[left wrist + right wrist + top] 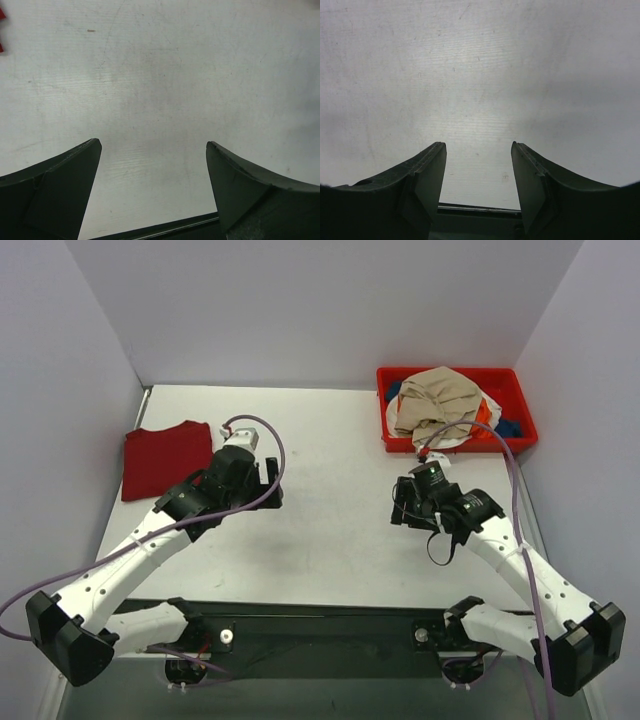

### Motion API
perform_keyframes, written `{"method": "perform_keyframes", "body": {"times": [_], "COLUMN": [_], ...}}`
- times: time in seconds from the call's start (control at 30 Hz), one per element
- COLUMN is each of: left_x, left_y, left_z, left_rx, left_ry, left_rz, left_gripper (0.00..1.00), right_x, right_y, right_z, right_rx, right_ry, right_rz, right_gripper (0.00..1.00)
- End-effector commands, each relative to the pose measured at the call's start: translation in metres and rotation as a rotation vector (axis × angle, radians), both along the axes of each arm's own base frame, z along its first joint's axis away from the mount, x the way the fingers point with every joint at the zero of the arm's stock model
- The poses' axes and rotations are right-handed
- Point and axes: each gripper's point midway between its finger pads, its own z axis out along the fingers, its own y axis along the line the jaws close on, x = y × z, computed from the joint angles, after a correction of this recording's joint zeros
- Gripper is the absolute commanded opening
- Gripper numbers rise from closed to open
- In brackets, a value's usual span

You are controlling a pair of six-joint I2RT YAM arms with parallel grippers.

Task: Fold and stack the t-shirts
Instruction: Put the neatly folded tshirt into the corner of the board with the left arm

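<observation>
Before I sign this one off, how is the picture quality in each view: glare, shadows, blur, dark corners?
Top external: even light, sharp, only soft shadows; dark red t-shirt and red bin read clearly. Left wrist: table washed pale in the middle, left gripper dark, featureless. Right wrist: brighter glare patch on the table, light falling off toward the edges, right gripper near-black.
</observation>
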Motion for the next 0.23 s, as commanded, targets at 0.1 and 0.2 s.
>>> {"method": "perform_keyframes", "body": {"times": [0.1,0.2], "left_x": [0.0026,0.0032], "left_y": [-0.0034,0.0003], "left_z": [0.0264,0.0277], "left_rx": [-0.092,-0.074], "left_ry": [-0.072,-0.075], "left_rz": [0.025,0.031], "left_gripper": [0.97,0.97], "right_x": [-0.0045,-0.0075], "right_y": [-0.0172,-0.0221], "right_z": [0.0074,0.0106], "right_rx": [-0.007,-0.006], "right_ry": [-0.073,-0.095], "right_rz": [-0.085,-0.099], "right_gripper": [0.55,0.56]}}
